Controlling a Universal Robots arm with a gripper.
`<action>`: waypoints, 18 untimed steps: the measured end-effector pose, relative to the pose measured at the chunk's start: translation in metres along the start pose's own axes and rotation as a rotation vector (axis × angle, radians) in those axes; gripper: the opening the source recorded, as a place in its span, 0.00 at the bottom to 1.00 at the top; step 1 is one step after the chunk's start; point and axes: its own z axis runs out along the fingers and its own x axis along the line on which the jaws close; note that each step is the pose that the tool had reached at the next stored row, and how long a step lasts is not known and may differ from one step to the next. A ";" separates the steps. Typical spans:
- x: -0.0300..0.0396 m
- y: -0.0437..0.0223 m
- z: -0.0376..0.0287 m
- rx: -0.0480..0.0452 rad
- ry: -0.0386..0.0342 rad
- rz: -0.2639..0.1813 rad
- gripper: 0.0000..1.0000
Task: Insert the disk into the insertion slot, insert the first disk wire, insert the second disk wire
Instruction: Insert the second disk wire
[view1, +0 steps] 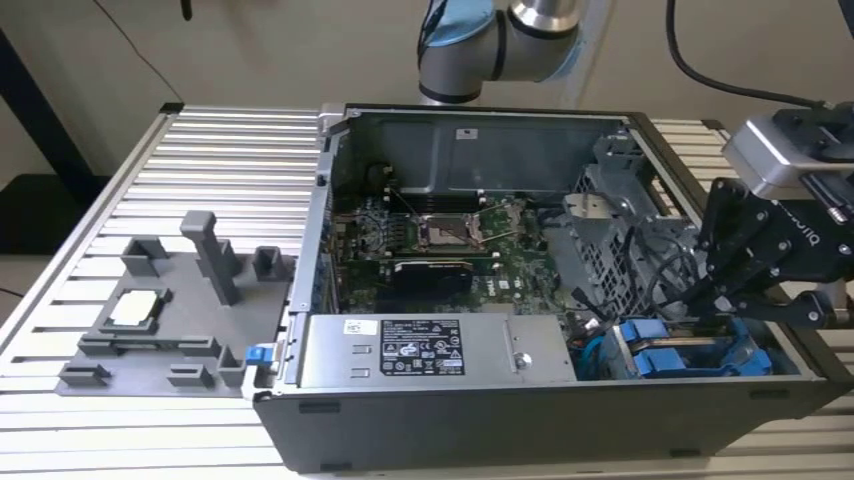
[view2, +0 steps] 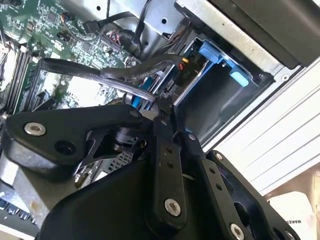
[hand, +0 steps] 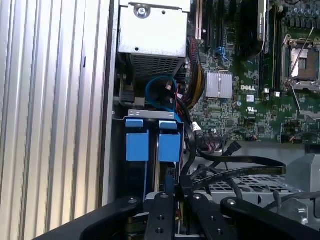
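Observation:
My black gripper (view1: 698, 303) reaches down into the open computer case at the exterior view's right, over the grey drive cage (view1: 747, 375). Its fingers (view2: 165, 150) stand close together, shut on a black flat wire (view2: 90, 69) that loops away over the motherboard. In the first wrist view the gripper (hand: 177, 194) sits just below two blue carrier fronts (hand: 152, 145) seated side by side in the insertion slot (hand: 150, 114). The disk's metal body is hidden inside the cage. More black wires (hand: 240, 161) trail beside the fingers.
The grey power supply box (view1: 427, 350) with its sticker lies along the case's front. The green motherboard (view1: 400, 215) fills the middle. A second grey metal cage (view1: 601, 235) stands behind the gripper. A grey fixture (view1: 174, 320) lies on the slatted table at the exterior view's left.

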 end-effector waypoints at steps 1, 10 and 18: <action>0.0003 -0.0002 0.0006 0.0001 -0.0007 0.000 0.16; 0.0012 -0.0013 0.0040 0.0003 -0.0015 0.002 0.16; 0.0020 -0.0044 0.0089 0.0017 -0.0098 0.006 0.16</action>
